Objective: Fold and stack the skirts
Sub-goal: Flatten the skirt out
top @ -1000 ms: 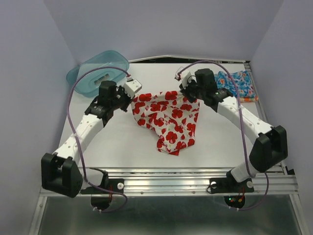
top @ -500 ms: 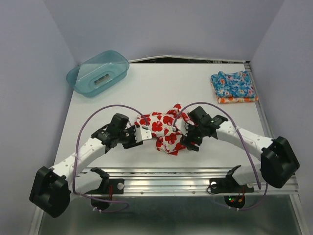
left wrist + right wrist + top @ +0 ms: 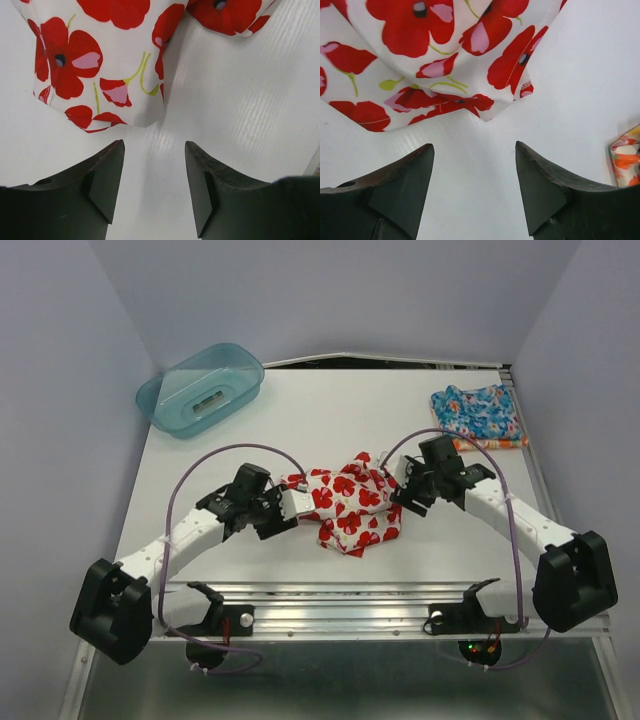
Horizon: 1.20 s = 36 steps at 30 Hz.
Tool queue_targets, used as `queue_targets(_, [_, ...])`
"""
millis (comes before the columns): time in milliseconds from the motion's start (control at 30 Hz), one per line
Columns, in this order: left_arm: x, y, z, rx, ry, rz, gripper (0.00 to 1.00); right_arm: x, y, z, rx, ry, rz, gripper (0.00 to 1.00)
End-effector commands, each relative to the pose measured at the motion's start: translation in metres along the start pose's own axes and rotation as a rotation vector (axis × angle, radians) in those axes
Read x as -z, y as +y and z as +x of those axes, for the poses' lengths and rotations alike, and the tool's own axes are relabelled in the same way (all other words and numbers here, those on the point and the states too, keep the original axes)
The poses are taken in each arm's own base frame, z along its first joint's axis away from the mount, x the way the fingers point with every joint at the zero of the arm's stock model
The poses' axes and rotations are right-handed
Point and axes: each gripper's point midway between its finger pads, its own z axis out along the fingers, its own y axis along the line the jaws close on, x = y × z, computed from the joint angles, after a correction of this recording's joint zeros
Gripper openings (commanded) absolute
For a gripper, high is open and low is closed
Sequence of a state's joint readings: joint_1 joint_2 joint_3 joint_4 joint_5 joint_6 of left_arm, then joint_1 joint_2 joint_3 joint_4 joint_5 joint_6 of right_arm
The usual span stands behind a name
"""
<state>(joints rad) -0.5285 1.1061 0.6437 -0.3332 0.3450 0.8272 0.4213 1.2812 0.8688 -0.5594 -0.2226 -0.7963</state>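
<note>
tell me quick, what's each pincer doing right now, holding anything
Left pincer: open, holding nothing, tips just short of the poppy skirt.
Right pincer: open, holding nothing, same skirt's edge just ahead.

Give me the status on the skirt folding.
Done: the blue skirt lies folded on the orange-yellow skirt, far right. In hand: the poppy skirt lies crumpled at centre, left gripper and right gripper open at its sides, holding nothing. Left: likely folding it and moving it onto that stack.
</note>
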Motion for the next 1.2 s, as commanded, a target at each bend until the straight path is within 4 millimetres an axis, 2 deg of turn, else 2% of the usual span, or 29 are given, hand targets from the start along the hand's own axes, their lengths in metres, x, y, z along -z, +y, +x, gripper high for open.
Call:
queue_targets(0, [-0.003, 0.027, -0.021, 0.015, -0.032, -0.076, 0.63, -0.008, -0.024, -0.015, 0.109, -0.081, 0.047, 0.71])
queue_targets(133, [-0.012, 0.030, -0.022, 0.021, -0.028, -0.061, 0.63, -0.016, -0.023, -0.022, 0.146, -0.126, 0.026, 0.71])
queue_targets(300, [-0.023, 0.028, -0.017, 0.012, -0.013, -0.038, 0.63, -0.020, -0.024, -0.022, 0.186, -0.130, 0.024, 0.72])
queue_targets(400, [-0.035, 0.019, -0.012, 0.010, 0.012, 0.004, 0.61, -0.030, -0.025, -0.010, 0.220, -0.081, 0.018, 0.70])
queue_targets(533, [-0.044, 0.015, -0.005, -0.004, 0.038, 0.031, 0.58, -0.030, -0.039, 0.006, 0.266, -0.066, 0.034, 0.71])
queue_targets(600, [-0.046, 0.016, -0.003, -0.005, 0.047, 0.029, 0.53, -0.028, -0.044, 0.008, 0.307, -0.083, 0.042, 0.71])
queue_targets(633, [-0.046, 0.016, -0.003, -0.008, 0.049, 0.029, 0.45, -0.026, -0.051, 0.013, 0.343, -0.091, 0.055, 0.71])
queue_targets(733, [-0.047, 0.017, -0.004, 0.000, 0.054, 0.033, 0.31, -0.020, -0.057, 0.005, 0.439, -0.187, 0.045, 0.70])
queue_targets(767, [-0.047, 0.017, -0.004, 0.000, 0.057, 0.033, 0.23, -0.017, -0.057, 0.005, 0.450, -0.236, 0.035, 0.70])
queue_targets(867, [-0.046, 0.016, -0.002, 0.001, 0.066, 0.036, 0.11, -0.016, -0.055, -0.002, 0.529, -0.292, 0.026, 0.67])
queue_targets(1000, [-0.044, 0.016, -0.002, -0.003, 0.070, 0.034, 0.05, -0.019, -0.047, -0.014, 0.579, -0.370, -0.010, 0.63])
queue_targets(1167, [-0.043, 0.017, -0.004, 0.002, 0.070, 0.036, 0.02, -0.030, -0.042, -0.012, 0.631, -0.390, -0.043, 0.63])
